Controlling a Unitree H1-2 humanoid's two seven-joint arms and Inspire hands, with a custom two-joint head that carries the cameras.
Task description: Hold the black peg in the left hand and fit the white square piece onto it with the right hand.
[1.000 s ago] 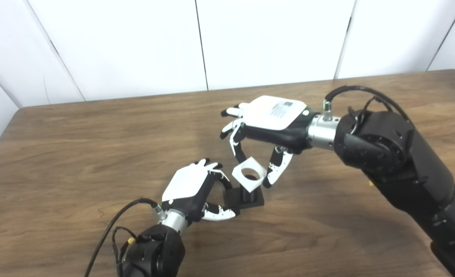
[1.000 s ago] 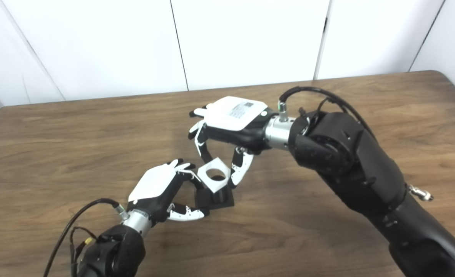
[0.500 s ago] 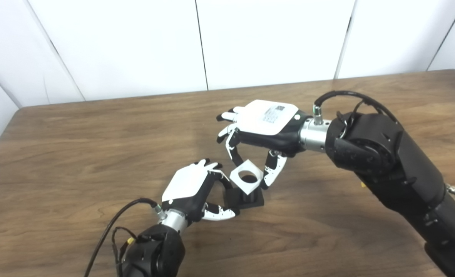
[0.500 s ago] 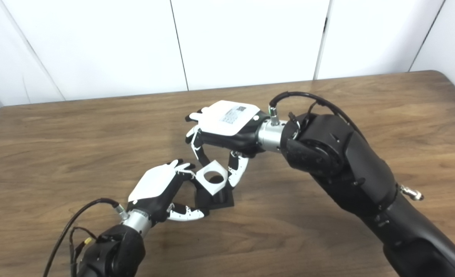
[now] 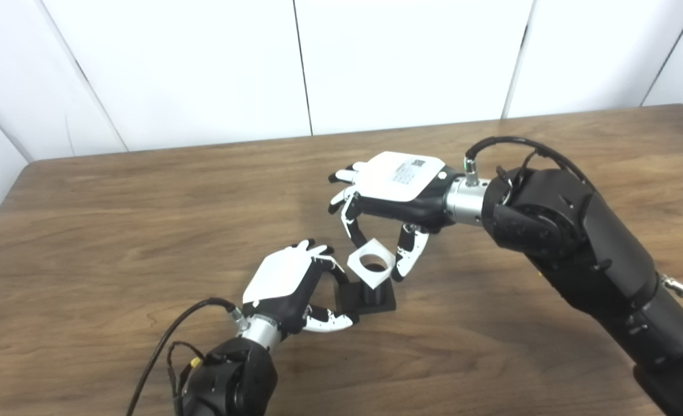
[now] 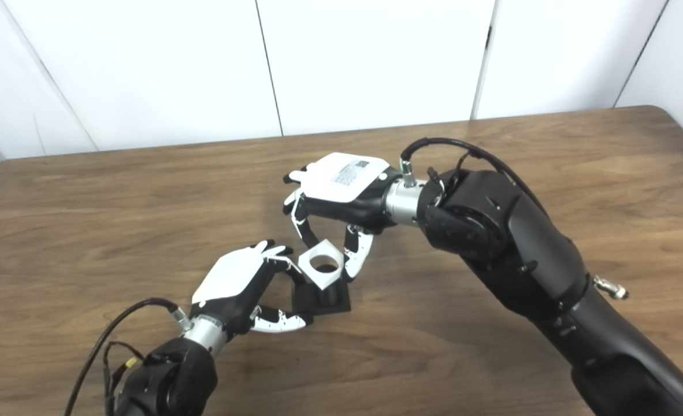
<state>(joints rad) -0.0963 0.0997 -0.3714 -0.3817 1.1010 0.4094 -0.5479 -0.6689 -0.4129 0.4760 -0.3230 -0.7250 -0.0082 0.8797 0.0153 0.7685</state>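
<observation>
Since the earlier frames, white square piece [image 5: 370, 264] has barely moved, hole above black peg [image 5: 372, 294] for insertion. Right hand [image 5: 396, 188] fingers pinch its edges; left hand [image 5: 286, 286] fingers clamp the peg base against table [image 5: 116, 231].

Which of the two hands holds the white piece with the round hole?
The right hand: it pinches the white square piece from above. The left hand instead grips the base of the black peg on the table.
</observation>
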